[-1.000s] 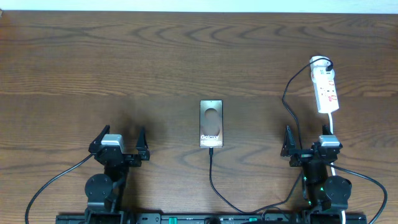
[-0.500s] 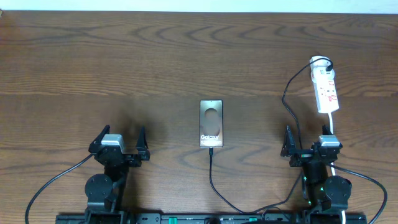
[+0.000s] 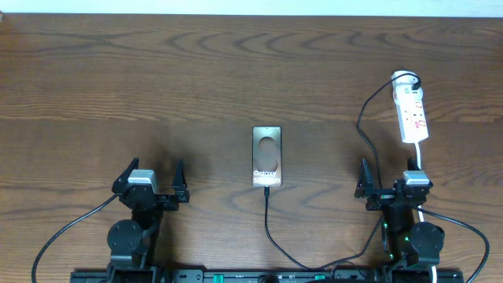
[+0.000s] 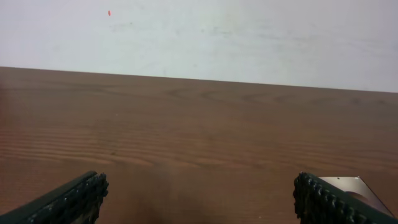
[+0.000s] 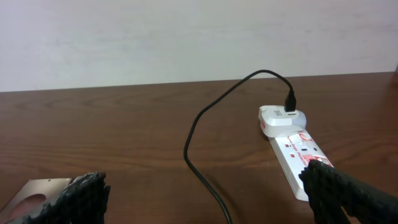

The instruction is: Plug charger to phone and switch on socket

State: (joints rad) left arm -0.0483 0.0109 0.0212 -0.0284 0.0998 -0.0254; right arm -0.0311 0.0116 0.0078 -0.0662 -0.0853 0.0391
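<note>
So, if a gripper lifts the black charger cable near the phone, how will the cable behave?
Probably floppy: the charger cable lies in loose curves, so it should sag and trail. It looks thin, so likely light and hard to pinch. Pulling it may drag the flat phone, since its tip lies at the phone's edge.

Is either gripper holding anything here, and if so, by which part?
Nothing is held. The left gripper and right gripper are both open and empty, clear of the phone, the charger and the socket.
</note>
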